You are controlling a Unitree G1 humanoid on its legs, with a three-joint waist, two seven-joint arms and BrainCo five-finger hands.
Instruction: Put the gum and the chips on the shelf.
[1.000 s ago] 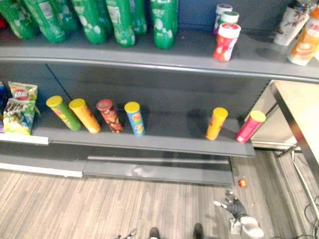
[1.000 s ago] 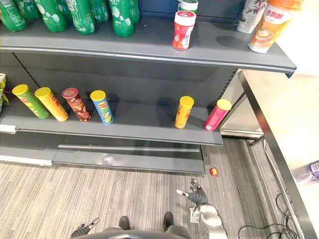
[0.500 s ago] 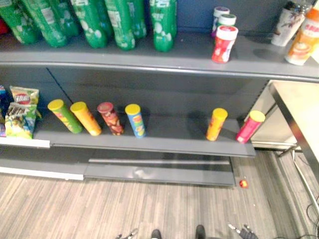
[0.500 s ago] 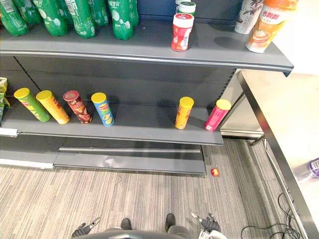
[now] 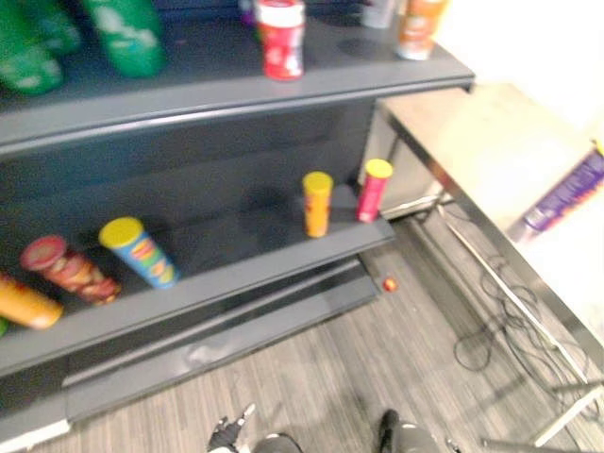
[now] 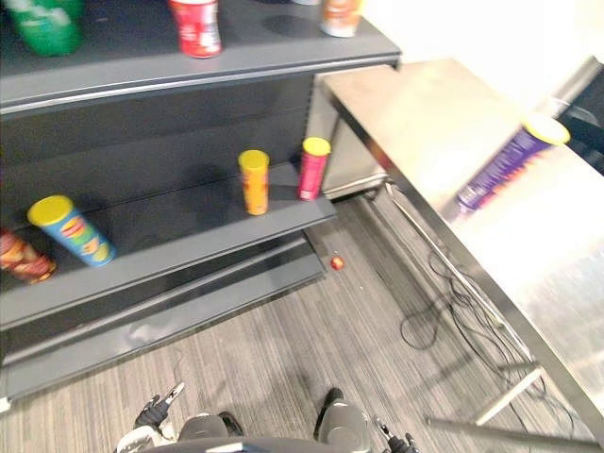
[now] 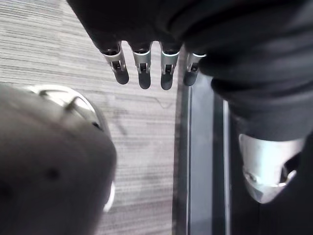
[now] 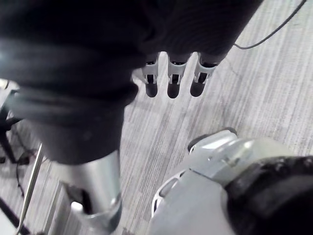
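both hands hang low over the grey striped floor. the left hand (image 7: 143, 66) has its fingers straight and slack, released, grasping nothing; the right hand (image 8: 171, 81) is the same, fingers straight and empty.

the chips can (image 6: 507, 162), purple with a yellow lid, is on the steel bench (image 6: 425, 104) to the right of the shelving, well apart from both hands; whether it stands or lies i cannot tell. its label shows pale print, too blurred to read.

the gum jar (image 5: 280, 40), red with a white lid, stands on the upper shelf (image 5: 198, 90), between green bottles (image 5: 127, 33) and an orange cup (image 5: 419, 25).

on the lower shelf (image 5: 255, 247) stand more cans: an orange one (image 5: 317, 204) just beside a pink one (image 5: 373, 189) near the right end, and further left a blue one (image 5: 140, 253) and a dark red one (image 5: 70, 270), all with yellow or red lids. their labels carry coloured patches, no legible writing.

a small red object (image 5: 389, 283) lies on the floor below the shelf's right end.
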